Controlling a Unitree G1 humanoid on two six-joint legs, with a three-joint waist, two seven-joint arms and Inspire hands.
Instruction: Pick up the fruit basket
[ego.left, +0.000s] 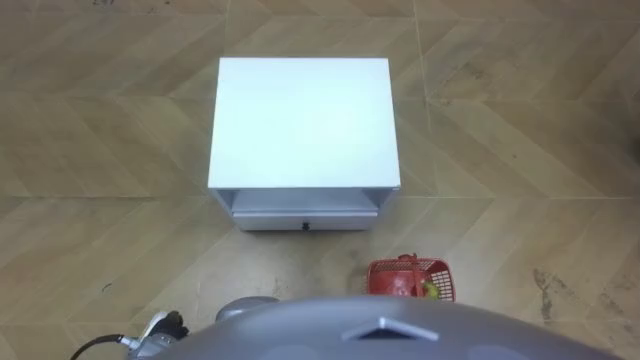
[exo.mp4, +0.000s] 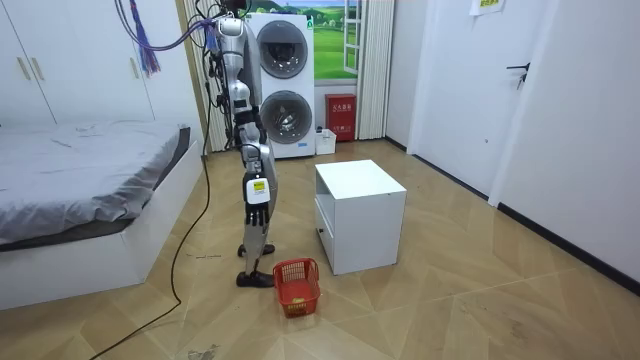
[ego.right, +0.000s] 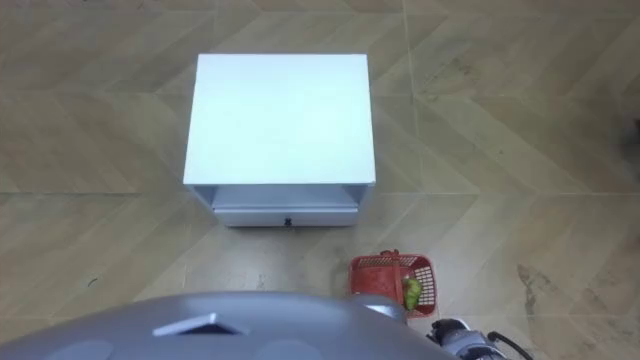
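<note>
While the basket (ego.left: 411, 279) sits on the floor (ego.left: 100, 120), the right hand (exo.mp4: 257, 200) hangs, fingers unclear.

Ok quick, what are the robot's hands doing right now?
Left hand: cannot be told.
Right hand: open, holding nothing; the basket sits on the floor.

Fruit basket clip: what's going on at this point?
The robot stands upright facing a white cabinet, with the red fruit basket on the floor by its feet, on its right. Nothing is being handled yet: its right hand hangs at its side, above the basket, which holds some fruit. The pick-up has not begun.
</note>
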